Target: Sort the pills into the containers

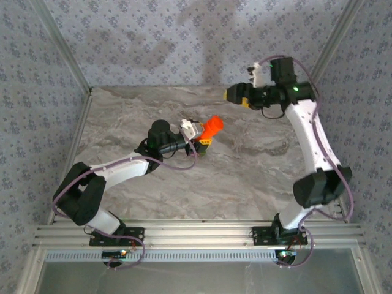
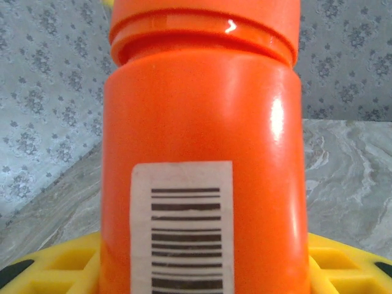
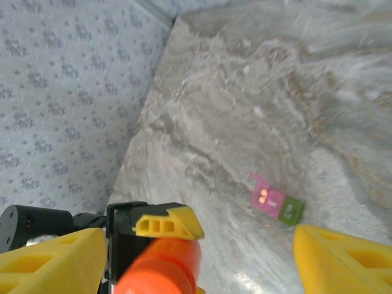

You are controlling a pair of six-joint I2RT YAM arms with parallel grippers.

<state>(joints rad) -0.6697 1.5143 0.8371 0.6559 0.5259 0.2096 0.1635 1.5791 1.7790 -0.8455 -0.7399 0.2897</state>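
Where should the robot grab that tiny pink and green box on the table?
Probably from straight above, pinching the two long sides of the pink and green box across the seam where the cubes join. It lies flat on the table, and the pink flap sticks out at one end. The open right pincer is free; the left pincer holds the orange bottle.

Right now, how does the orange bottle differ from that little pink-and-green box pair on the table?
The orange bottle is one round, single-coloured cylinder; the containers are two joined boxes, pink and green. The bottle is clamped in the left gripper; the containers lie free on the table. The bottle looks far larger than the containers. Both look plastic.
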